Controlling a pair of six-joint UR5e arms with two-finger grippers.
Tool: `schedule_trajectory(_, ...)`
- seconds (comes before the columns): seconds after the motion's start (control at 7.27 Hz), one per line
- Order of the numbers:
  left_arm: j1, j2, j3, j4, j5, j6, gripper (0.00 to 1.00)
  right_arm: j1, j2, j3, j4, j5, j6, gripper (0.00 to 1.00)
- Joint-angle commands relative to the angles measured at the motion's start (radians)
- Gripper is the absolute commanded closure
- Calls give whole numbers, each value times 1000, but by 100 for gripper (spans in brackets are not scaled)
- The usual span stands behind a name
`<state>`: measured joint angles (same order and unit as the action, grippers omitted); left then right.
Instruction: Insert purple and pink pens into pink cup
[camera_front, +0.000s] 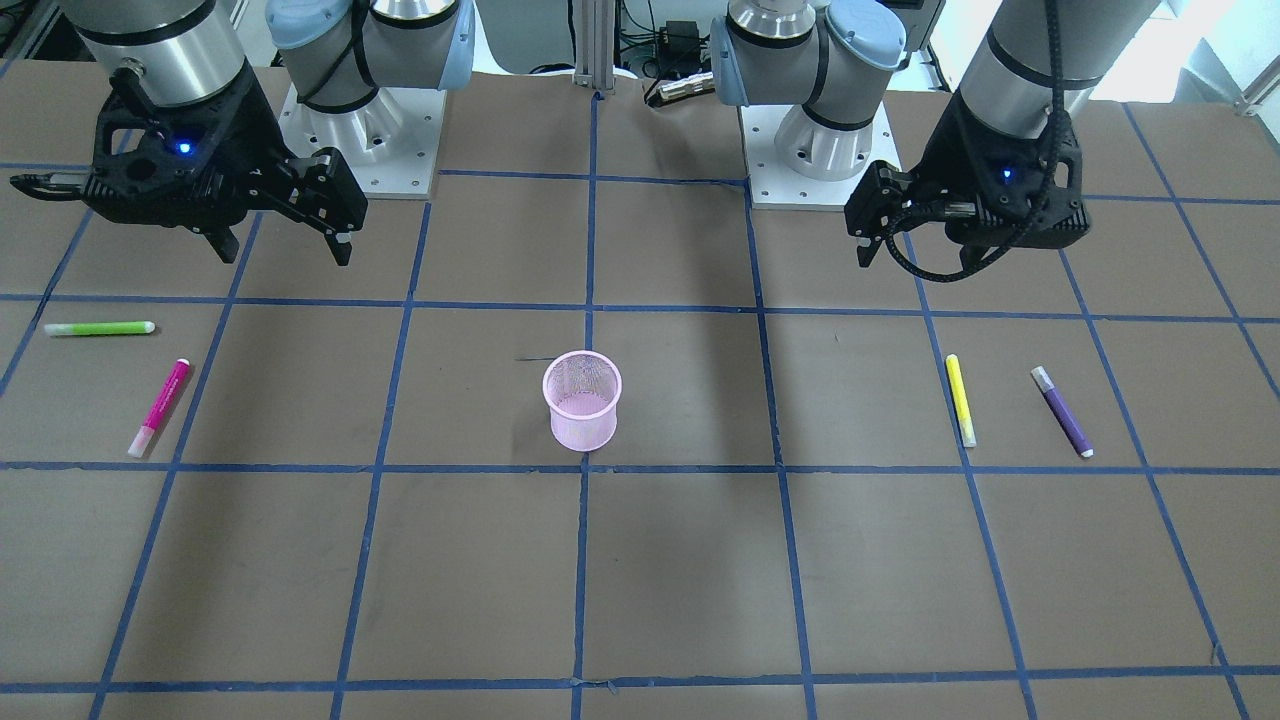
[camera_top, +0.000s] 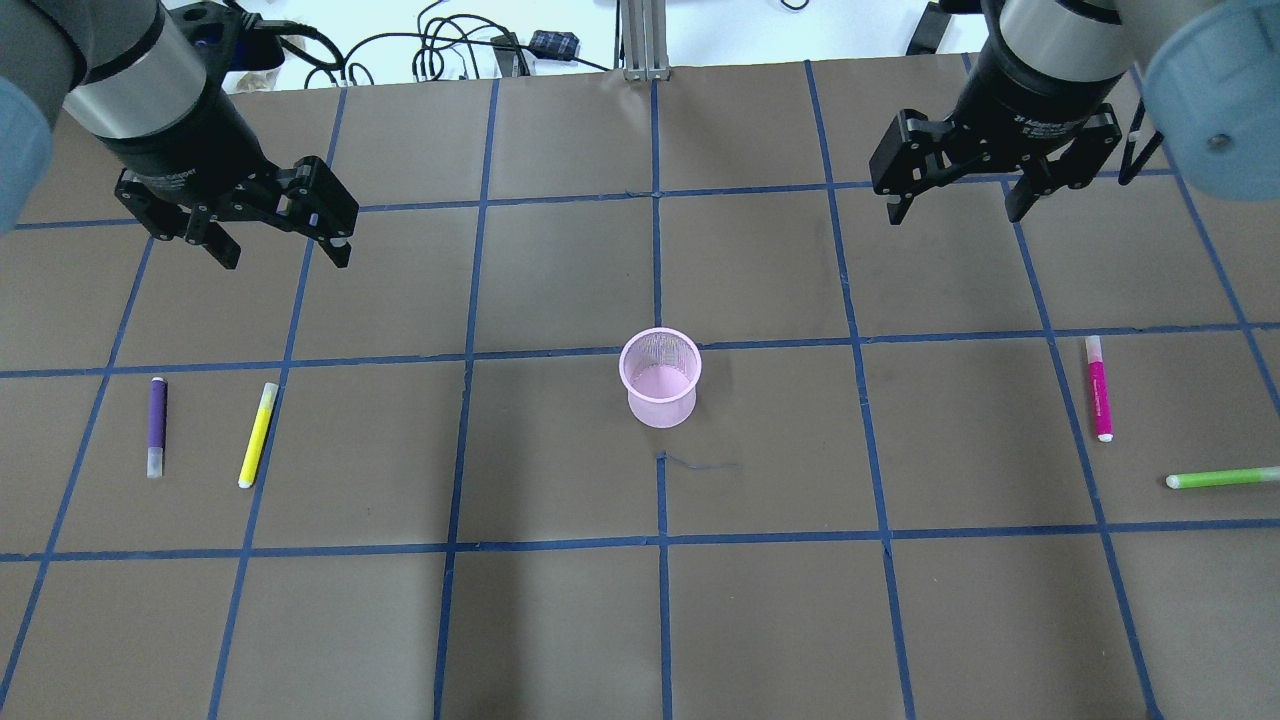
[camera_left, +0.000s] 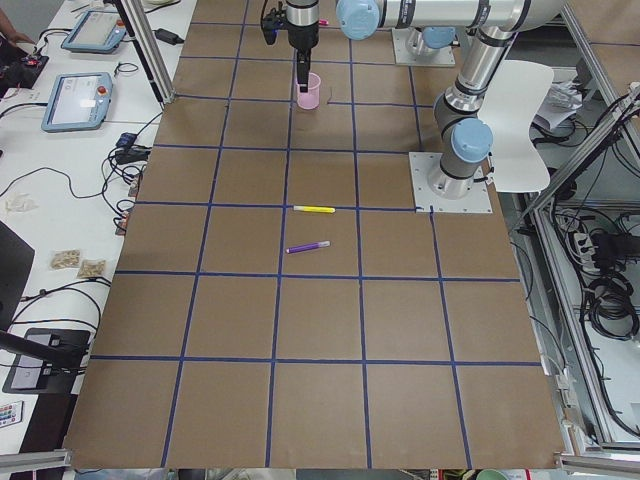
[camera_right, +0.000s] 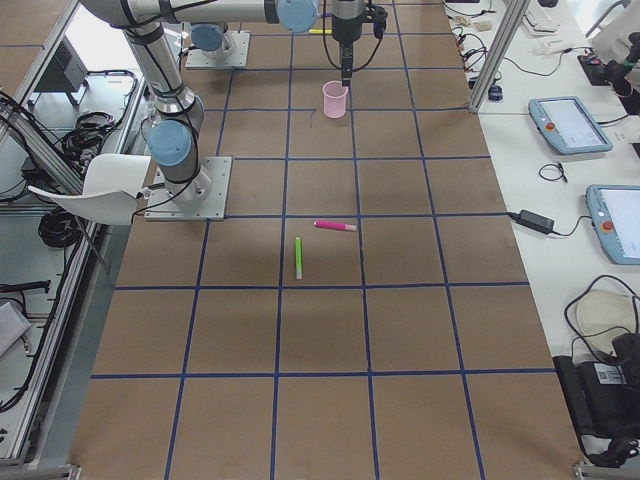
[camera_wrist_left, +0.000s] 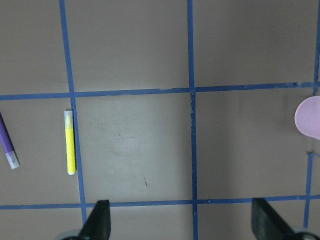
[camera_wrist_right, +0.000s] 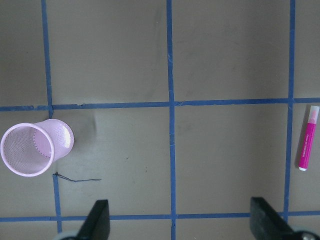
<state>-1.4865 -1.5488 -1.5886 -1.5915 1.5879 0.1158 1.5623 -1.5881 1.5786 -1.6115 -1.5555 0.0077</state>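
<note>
The pink mesh cup (camera_front: 584, 425) stands upright and empty at the table's middle (camera_top: 660, 408). The purple pen (camera_top: 157, 426) lies flat on my left side (camera_front: 1063, 412). The pink pen (camera_top: 1098, 387) lies flat on my right side (camera_front: 160, 407). My left gripper (camera_top: 284, 256) hovers open and empty above the table, about level with the purple pen, which shows at the left edge of its wrist view (camera_wrist_left: 6, 142). My right gripper (camera_top: 955, 212) hovers open and empty, about level with and to the inside of the pink pen (camera_wrist_right: 306, 145). The cup shows in the right wrist view (camera_wrist_right: 35, 147).
A yellow pen (camera_top: 257, 435) lies just beside the purple pen, on its cup side. A green pen (camera_top: 1222, 478) lies near the pink pen, toward the right table edge. The brown table (camera_top: 560, 620) carries a blue tape grid. The arm bases (camera_front: 360, 140) stand at the robot's side.
</note>
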Motion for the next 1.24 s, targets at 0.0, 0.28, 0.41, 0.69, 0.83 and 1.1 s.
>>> schedule_trajectory(0.0,0,3,1,1,0,-7,0,-1,2,1,-1,-2,0,0)
schedule_trajectory(0.28,2,-4,-2,2,0,-7,0,-1,2,3,-4,2,0,0)
schedule_trajectory(0.41,2,-1,-1,4,0,1,0,-17,10,14,-16,0,-6,0)
schedule_trajectory(0.69,8,1,-1,-5,1,2,0,-75,49,76,-1,-3,-25,0)
schedule_trajectory(0.83,14,3,12,-1,0,4,0,-146,42,159,-30,-2,-31,0)
schedule_trajectory(1.1,20,1,12,-10,1,4,0,-328,55,214,-91,-50,-227,0)
